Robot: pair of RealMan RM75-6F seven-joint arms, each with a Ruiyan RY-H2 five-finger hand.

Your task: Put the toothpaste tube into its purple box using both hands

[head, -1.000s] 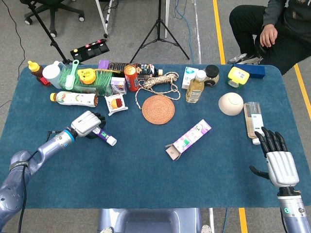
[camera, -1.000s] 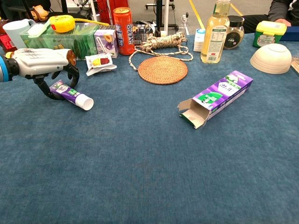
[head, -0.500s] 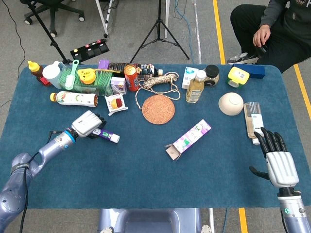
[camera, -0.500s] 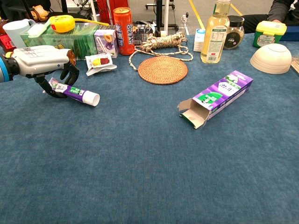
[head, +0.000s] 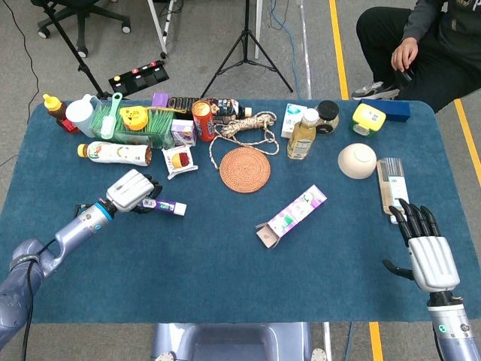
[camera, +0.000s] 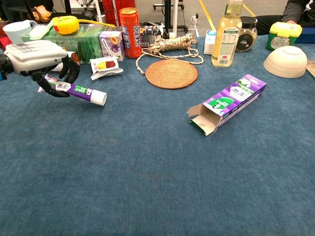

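My left hand grips the purple and white toothpaste tube by its tail end. The tube is lifted off the blue cloth, white cap pointing right. The purple box lies near the middle of the table, its open flap end toward the front left. My right hand rests at the front right edge in the head view, fingers spread and holding nothing, well away from the box.
A woven round mat and a rope coil lie behind the box. Bottles, a red can, a green basket and small cartons line the back left. A white bowl and flat pack sit right.
My left hand has raised the toothpaste tube off the cloth and levelled it, cap shifting slightly right. The right hand and the box have stayed put.
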